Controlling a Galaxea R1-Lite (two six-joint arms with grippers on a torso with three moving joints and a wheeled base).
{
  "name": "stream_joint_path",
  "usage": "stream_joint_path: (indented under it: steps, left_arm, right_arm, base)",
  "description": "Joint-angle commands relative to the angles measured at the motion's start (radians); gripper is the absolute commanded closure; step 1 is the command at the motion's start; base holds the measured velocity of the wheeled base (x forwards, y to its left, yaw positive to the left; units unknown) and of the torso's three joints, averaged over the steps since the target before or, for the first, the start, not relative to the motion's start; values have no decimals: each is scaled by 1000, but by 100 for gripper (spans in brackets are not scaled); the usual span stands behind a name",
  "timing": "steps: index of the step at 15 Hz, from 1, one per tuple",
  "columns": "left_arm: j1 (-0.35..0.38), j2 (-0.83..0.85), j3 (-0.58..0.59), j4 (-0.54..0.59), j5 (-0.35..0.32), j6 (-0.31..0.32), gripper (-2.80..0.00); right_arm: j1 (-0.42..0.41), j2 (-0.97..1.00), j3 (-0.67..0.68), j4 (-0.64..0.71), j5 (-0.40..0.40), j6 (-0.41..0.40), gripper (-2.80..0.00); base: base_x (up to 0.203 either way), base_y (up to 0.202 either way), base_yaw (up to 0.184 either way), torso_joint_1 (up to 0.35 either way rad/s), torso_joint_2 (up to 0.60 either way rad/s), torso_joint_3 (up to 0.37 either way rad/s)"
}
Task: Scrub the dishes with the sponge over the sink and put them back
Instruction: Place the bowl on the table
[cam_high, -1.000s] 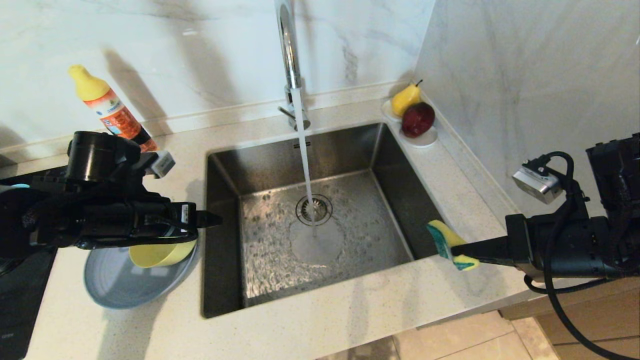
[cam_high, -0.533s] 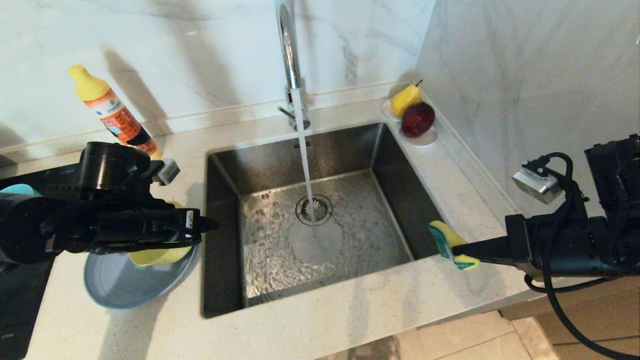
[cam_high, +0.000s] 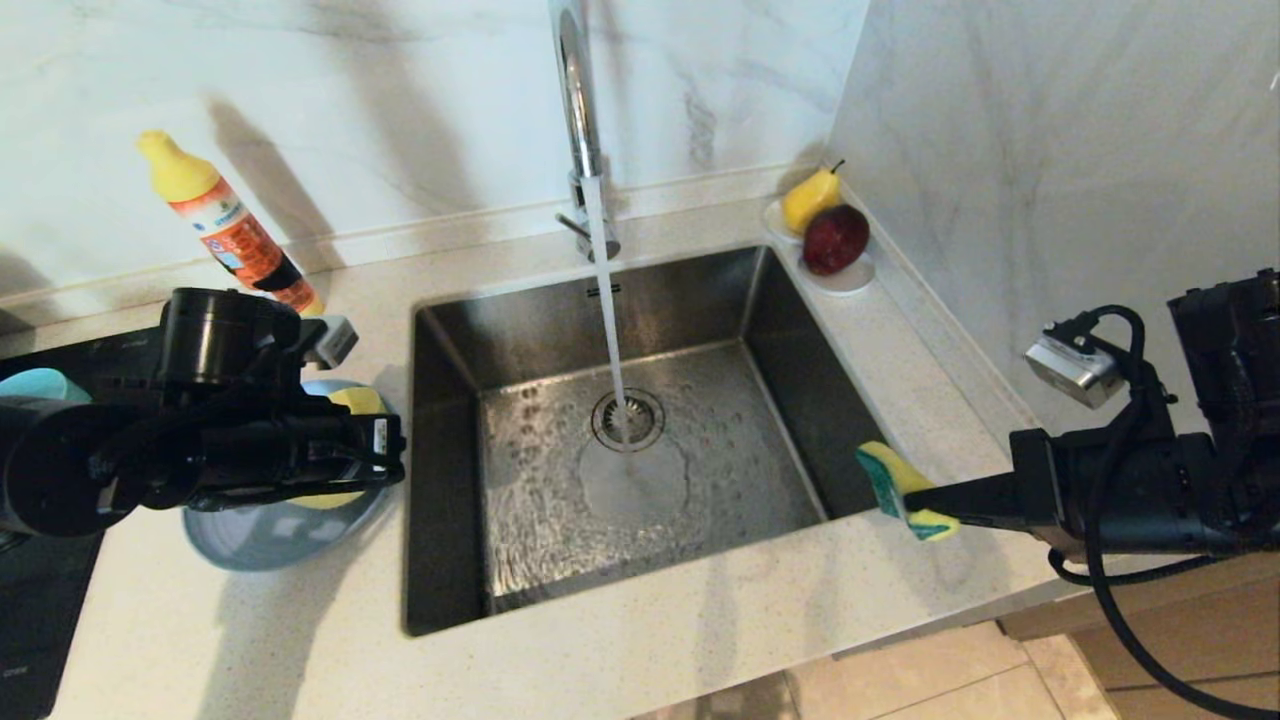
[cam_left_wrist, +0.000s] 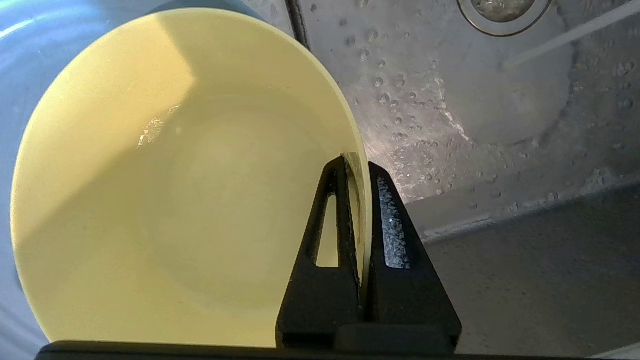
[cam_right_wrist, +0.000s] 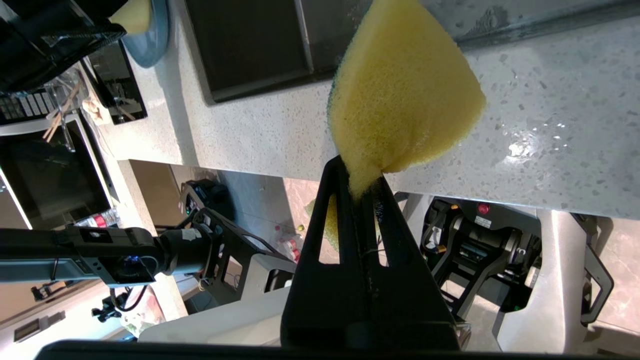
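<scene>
The sink is a big steel basin set in the speckled counter. Its floor is wet, with a round drain in the middle, and water runs down from the tall tap onto it.

On the counter just left of the sink lies the grey-blue plate, wide and shallow. The yellow-green bowl is over the plate, matte and smooth inside, and it looks tilted. The left gripper is closed on the rim of this bowl, one finger inside and one outside the wall. A small part of the teal bowl shows at the far left edge.

The right gripper hangs over the counter at the right side of the sink, closed on the sponge. The sponge is yellow with a green face and is squeezed thin where the fingers press it.

A white dish in the back corner holds a pear and a dark red fruit.
</scene>
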Motion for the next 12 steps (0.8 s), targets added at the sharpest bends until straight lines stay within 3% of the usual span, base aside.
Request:
stream_joint_path:
  steps: [1, 7, 10, 12]
  left_arm:
    - [3, -16, -2, 2, -2, -5, 0]
    - [33, -111, -7, 55, -1, -7, 0]
    - [40, -184, -69, 144, -2, -8, 0]
    - [39, -235, -143, 262, -4, -14, 0]
  right_arm:
    - [1, 2, 0, 1, 4, 1, 0]
    - [2, 2, 1, 1, 11, 3, 0]
    - [2, -3, 9, 1, 11, 3, 0]
    - [2, -9, 7, 1, 11, 3, 0]
  base:
    - [0, 0, 0, 0, 0, 0]
    - [0, 0, 0, 0, 0, 0]
    - [0, 0, 0, 0, 0, 0]
    - [0, 0, 0, 0, 0, 0]
